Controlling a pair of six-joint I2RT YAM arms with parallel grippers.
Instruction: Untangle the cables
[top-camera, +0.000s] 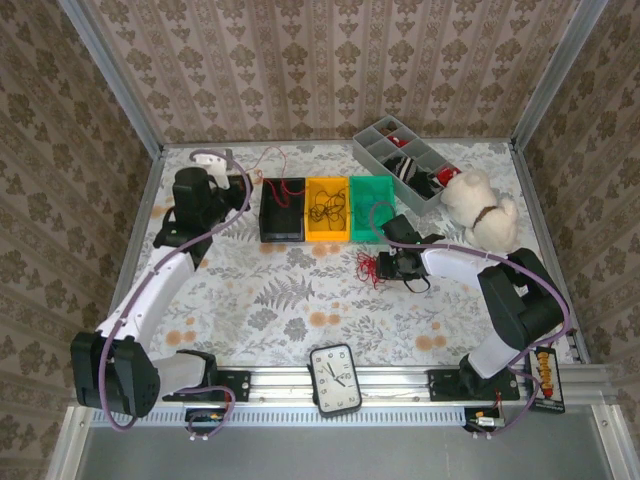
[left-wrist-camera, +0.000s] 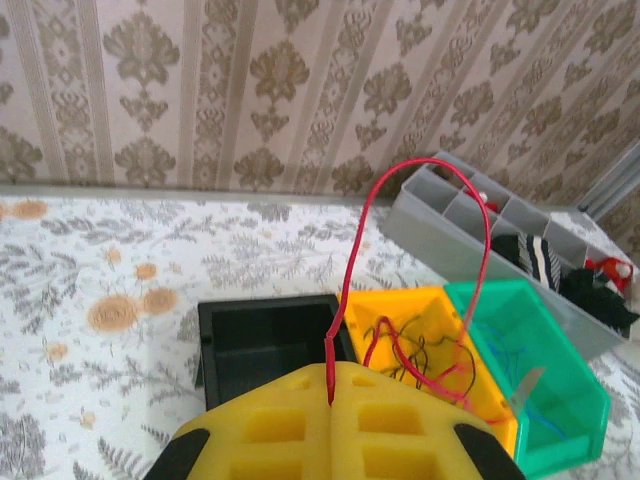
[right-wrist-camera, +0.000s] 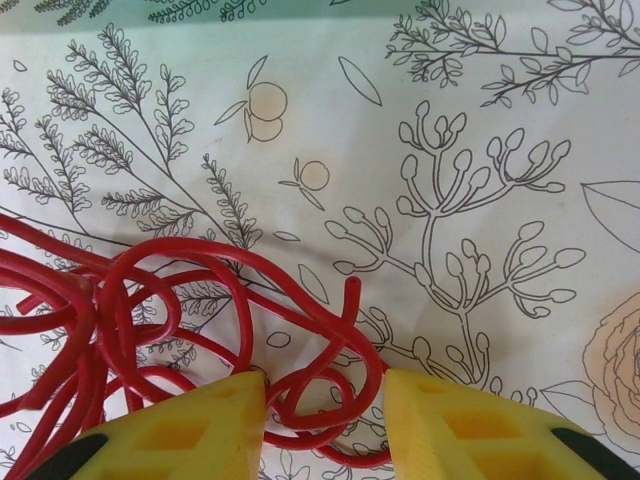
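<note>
The left hand (left-wrist-camera: 330, 392) is out at the far left of the bench (top-camera: 300, 310), its yellow fingers pressed together on a thin red cable (left-wrist-camera: 487, 250). From the pinch the cable rises, arcs high to the right and comes down over the black bin; the yellow bin (left-wrist-camera: 415, 305) holds only loose black wires (left-wrist-camera: 425, 362). That bin stands in the middle of a row of three on the far half of the bench, touching the black bin (left-wrist-camera: 265, 335) on its left and the green bin (left-wrist-camera: 570, 400) on its right. Over on the right, the right hand (right-wrist-camera: 325, 400) is low over the flowered cloth just near of the green bin, its two fingers apart and straddling a loop of a red bunch (right-wrist-camera: 150, 300); the rest of that tangle sprawls to the left of the hand, flat on the bench. I cannot tell whether the pads press on the loop. Beyond, at the far right, a grey divided tray (top-camera: 385, 135) sits at an angle with a plush dog (top-camera: 482, 208) just beside its near end. A small clock (top-camera: 335, 378) sits at the near edge between the two arm bases.
</note>
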